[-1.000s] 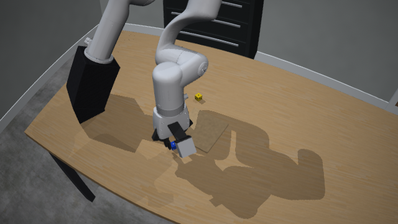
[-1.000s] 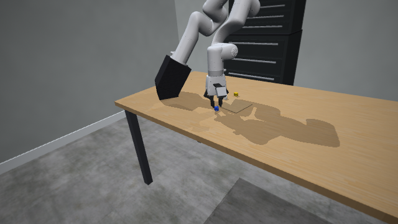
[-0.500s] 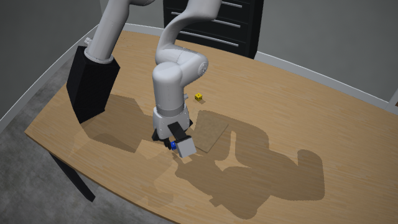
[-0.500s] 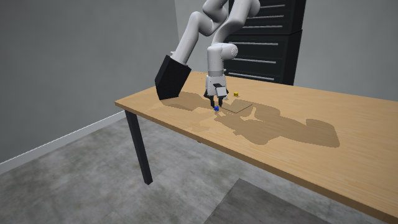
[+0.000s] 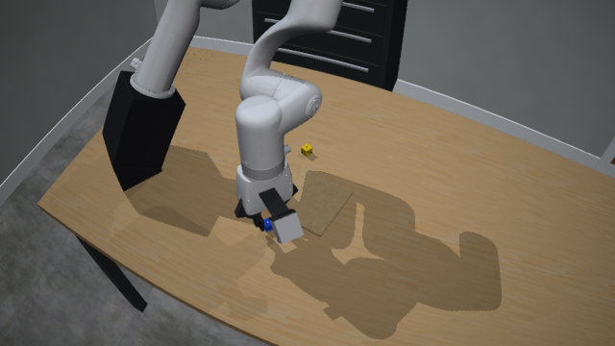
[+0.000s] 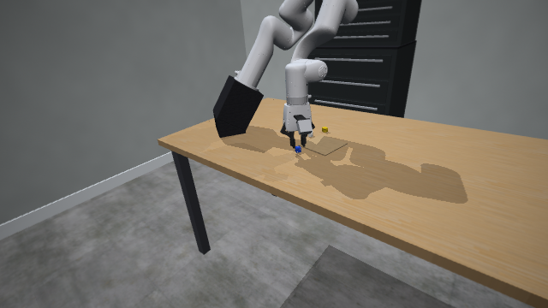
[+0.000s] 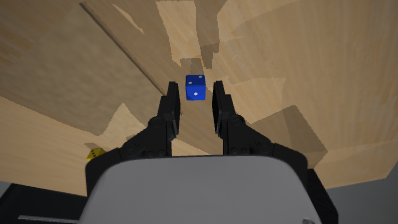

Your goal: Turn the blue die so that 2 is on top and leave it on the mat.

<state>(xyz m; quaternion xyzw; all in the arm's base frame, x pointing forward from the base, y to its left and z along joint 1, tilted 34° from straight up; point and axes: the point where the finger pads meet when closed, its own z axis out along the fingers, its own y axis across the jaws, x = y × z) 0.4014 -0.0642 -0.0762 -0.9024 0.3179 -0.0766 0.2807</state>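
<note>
The blue die point(image 5: 267, 224) point(image 6: 298, 149) point(image 7: 195, 88) lies on the bare wooden table, just off the near left corner of the brown mat point(image 5: 327, 197) point(image 6: 327, 145). My gripper point(image 5: 258, 220) point(image 6: 298, 143) point(image 7: 196, 93) hangs straight above the die, pointing down. Its fingers stand partly apart with nothing between them. In the wrist view the die shows just past the fingertips, centred in the gap, with white pips on two faces. The top and exterior views show the fingertips close over the die; I cannot tell whether they touch it.
A yellow die point(image 5: 307, 149) point(image 6: 324, 128) point(image 7: 94, 154) lies on the table beyond the mat's far corner. A small white thing, perhaps another die, sits beside the arm. The arm's black base point(image 5: 139, 130) stands at the left. A dark drawer cabinet point(image 5: 336, 38) stands behind the table.
</note>
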